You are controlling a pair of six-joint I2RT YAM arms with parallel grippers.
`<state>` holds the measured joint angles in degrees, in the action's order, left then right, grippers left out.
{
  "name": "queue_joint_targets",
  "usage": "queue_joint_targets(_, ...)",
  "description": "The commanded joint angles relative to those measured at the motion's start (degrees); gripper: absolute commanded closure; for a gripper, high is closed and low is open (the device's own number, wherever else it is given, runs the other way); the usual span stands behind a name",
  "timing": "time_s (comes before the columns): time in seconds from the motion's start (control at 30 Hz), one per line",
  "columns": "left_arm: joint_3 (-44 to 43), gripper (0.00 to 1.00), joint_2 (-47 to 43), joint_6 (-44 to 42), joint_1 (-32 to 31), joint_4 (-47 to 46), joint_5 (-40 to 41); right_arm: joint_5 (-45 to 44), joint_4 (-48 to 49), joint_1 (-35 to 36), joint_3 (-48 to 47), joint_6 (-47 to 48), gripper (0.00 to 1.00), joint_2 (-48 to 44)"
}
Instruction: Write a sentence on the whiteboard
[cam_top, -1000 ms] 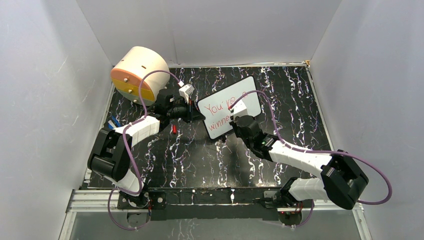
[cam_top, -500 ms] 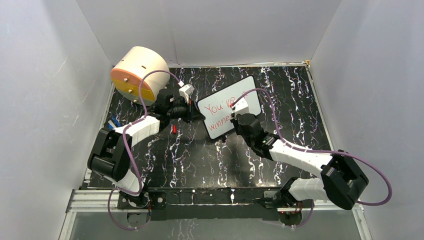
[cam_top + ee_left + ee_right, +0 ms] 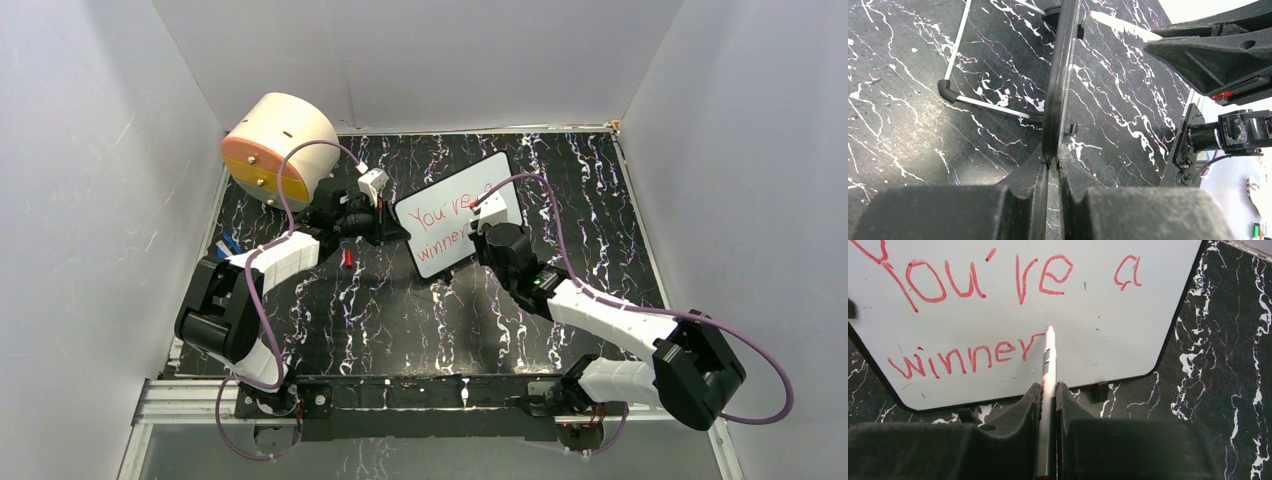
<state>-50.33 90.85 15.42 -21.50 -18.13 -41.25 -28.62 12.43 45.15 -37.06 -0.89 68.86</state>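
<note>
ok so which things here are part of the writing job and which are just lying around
In use: small white rectangular whiteboard, clamped at its edge by the left claw; red handwritten sentence; thin red-tipped marker in the right claw.
Lying about: big beige drum with orange face; small red piece; small blue piece.

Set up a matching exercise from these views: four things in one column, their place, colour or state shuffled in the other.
Things:
1. whiteboard
2. marker
3. drum
4. sentence

Place, colour or state:
A. far left corner of the table
B. gripped edge-on between the left fingers
C. red, in two lines
D. between the right fingers, tip at the end of "winner"

Pairs: 1-B, 2-D, 3-A, 4-C.
</note>
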Motion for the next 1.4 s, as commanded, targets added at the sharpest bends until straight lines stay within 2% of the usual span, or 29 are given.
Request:
queue_joint_targets(0.0, -0.98, 1.00, -2.17, -2.06, -0.21, 2.66, 1.80, 1.14, 0.17, -1.63, -0.67, -0.17, 1.00, -1.69)
queue_joint_targets(0.93, -1.27, 1.00, -1.63, -2.24, -0.21, 2.70, 0.95, 8.32, 2.78, -7.83, 0.23, -0.87, 1.00, 1.63)
queue_joint_targets(1.37, -1.15, 1.00, -1.81, -2.19, -0.21, 2.65, 0.95, 10.63, -1.60, -7.96, 1.46, -3.20, 1.00, 1.61)
